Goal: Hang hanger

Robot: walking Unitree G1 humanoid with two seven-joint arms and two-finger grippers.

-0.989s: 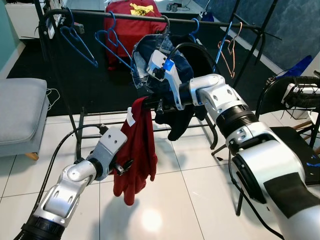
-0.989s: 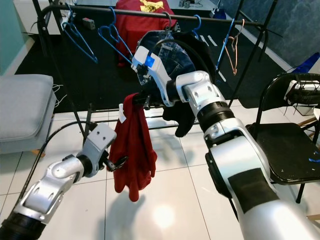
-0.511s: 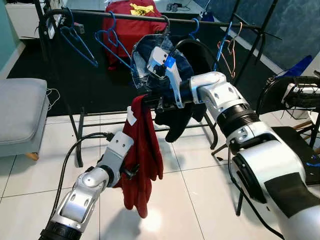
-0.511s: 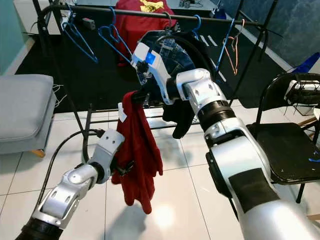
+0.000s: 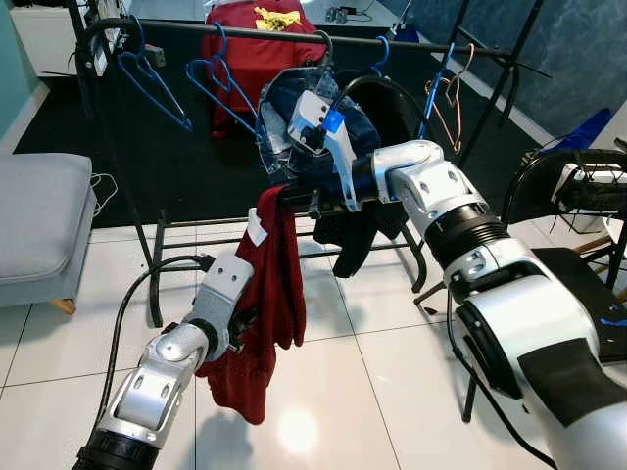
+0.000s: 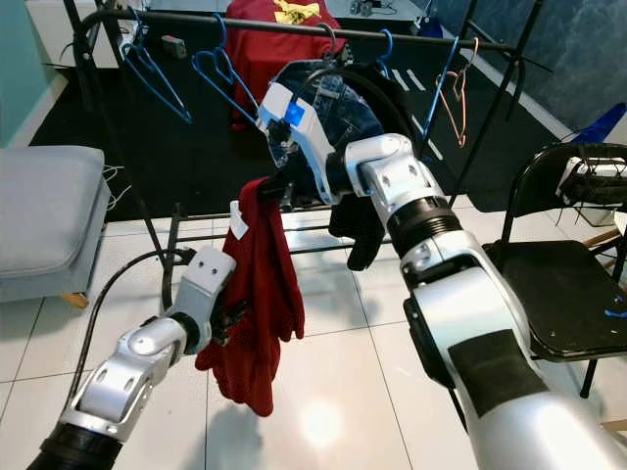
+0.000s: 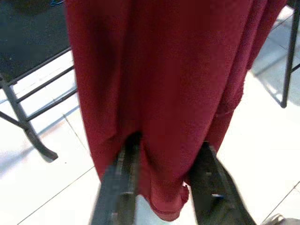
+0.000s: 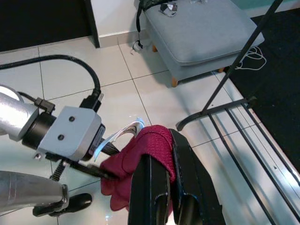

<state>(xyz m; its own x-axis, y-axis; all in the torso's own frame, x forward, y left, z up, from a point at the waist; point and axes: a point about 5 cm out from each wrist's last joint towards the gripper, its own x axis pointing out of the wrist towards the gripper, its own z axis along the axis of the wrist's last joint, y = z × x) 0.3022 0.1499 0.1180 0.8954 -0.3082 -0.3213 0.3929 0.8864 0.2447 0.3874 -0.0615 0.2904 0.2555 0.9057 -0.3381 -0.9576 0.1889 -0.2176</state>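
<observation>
A dark red garment [image 5: 282, 257] hangs from my right gripper [image 5: 294, 196], which is shut on its bunched top [image 8: 157, 136] just in front of the clothes rack; I cannot make out a hanger inside the cloth. A white label [image 5: 257, 227] shows near the top. My left gripper [image 5: 247, 321] is lower down, against the garment's left side. In the left wrist view its fingers [image 7: 123, 180] sit either side of a fold of red cloth [image 7: 164, 93] but are open around it. The black rack rail [image 5: 245, 32] runs above and behind.
On the rail hang blue hangers [image 5: 152, 83], jeans [image 5: 294, 108], a black garment [image 5: 358, 235] and an orange hanger [image 5: 446, 103]. A grey stool [image 5: 39, 225] stands left, a black chair [image 6: 558, 284] right. White tiled floor [image 5: 372, 382] lies below.
My left arm has drawn back slightly toward me, pulling the garment's lower part left and bunching it. The right gripper has held its place.
</observation>
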